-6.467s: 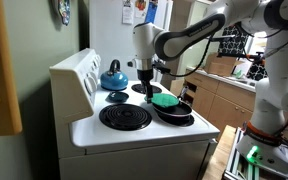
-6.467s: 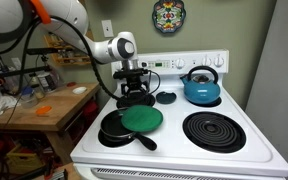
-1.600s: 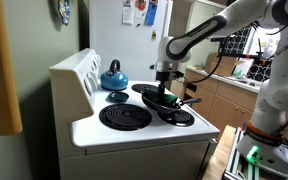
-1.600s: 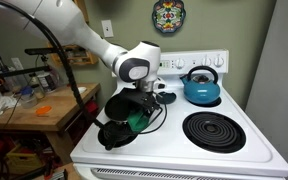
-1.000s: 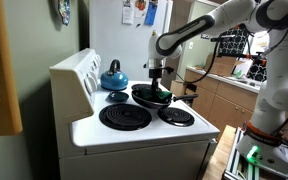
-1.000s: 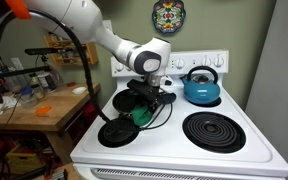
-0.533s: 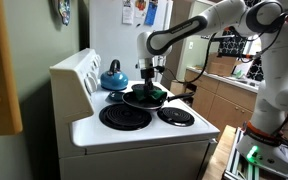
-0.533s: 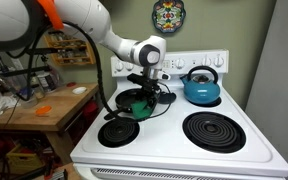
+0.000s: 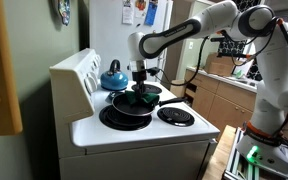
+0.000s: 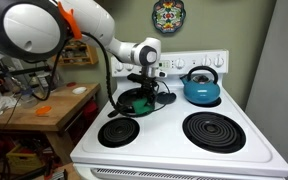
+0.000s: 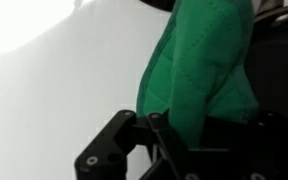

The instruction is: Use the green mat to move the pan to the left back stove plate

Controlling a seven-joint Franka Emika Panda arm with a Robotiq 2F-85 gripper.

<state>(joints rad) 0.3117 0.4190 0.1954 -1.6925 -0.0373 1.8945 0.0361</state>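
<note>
- The jaws are closed to a narrow gap on the green mat (image 11: 209,70). The dark fingers (image 11: 122,145) pinch its fabric at the bottom of the wrist view. What lies inside the fold is hidden there.
- In both exterior views the pan (image 10: 136,100) is under the arm at the back left of the stove top (image 10: 174,150), with the mat bunched at its rim (image 9: 144,97).
- It is over or on the left back stove plate, which it hides. I cannot tell whether its base touches down.
- 1 blue kettle (image 10: 199,88) stands on the back right plate, near the pan but apart from it. The 2 front coils, small (image 10: 119,132) and large (image 10: 216,131), carry nothing.
- The pan looks like stiff dark metal and probably has real weight. Held at 1 edge, it will likely want to tip away from the jaws.
- The mat is soft quilted cloth. It should squash under pressure and give friction, yet a loose fold could creep against smooth metal.
- The best hold is probably where the mat lies doubled over the rim or handle root, pinched deep and not at the fabric's edge.
- Lowering the pan level matters, because a tilted pan could catch the coil.
</note>
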